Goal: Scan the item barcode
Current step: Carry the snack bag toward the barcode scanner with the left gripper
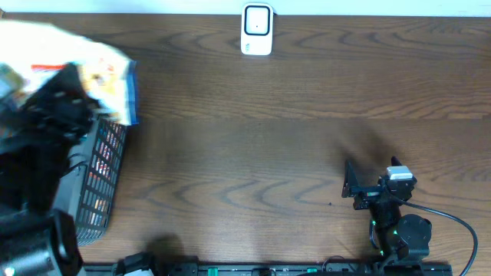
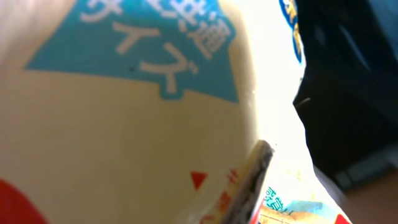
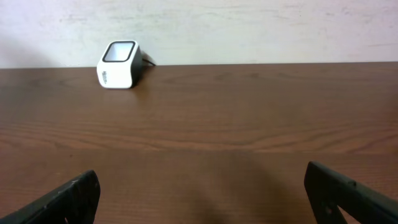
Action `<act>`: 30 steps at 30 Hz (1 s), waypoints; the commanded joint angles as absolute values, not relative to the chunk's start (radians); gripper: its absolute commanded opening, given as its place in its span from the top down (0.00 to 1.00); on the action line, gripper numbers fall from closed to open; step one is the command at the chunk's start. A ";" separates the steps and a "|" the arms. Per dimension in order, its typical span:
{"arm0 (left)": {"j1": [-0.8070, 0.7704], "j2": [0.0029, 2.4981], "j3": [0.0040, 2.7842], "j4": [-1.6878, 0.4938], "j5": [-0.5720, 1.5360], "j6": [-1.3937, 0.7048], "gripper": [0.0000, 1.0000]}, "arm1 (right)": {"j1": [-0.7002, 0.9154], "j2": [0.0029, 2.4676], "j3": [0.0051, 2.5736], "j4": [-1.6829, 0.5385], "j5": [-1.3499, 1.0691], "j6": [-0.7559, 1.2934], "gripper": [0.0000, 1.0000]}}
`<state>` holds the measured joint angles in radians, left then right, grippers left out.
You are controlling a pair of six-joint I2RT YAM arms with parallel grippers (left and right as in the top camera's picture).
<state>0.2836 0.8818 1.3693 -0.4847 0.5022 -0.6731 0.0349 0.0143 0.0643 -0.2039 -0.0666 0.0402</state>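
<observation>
Left wrist: "イズ" on cream packet (image 2: 112, 162)

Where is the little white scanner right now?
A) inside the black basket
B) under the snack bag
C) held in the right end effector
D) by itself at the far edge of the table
D: the scanner stands alone at the table's far edge, away from the basket, the snack bag and the open right end effector.

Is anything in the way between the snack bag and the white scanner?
Nothing visible. Only bare wooden table lies between the snack bag and the scanner; the right gripper sits far off, near the front edge.
</observation>
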 commanded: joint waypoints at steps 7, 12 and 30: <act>-0.154 1.002 1.377 -0.220 0.677 -0.576 0.93 | 0.046 0.006 0.062 -0.206 -0.059 0.027 0.01; -0.234 1.118 1.377 0.250 1.052 -0.699 0.93 | 0.046 0.006 0.062 -0.206 -0.059 0.027 0.01; -0.226 1.572 1.325 0.572 1.573 -0.768 0.93 | 0.046 0.006 0.062 -0.206 -0.059 0.027 0.01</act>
<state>-0.2306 1.4796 1.3632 0.6582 1.4914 -0.7921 0.0349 0.0120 0.0643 -0.2043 -0.0628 0.0402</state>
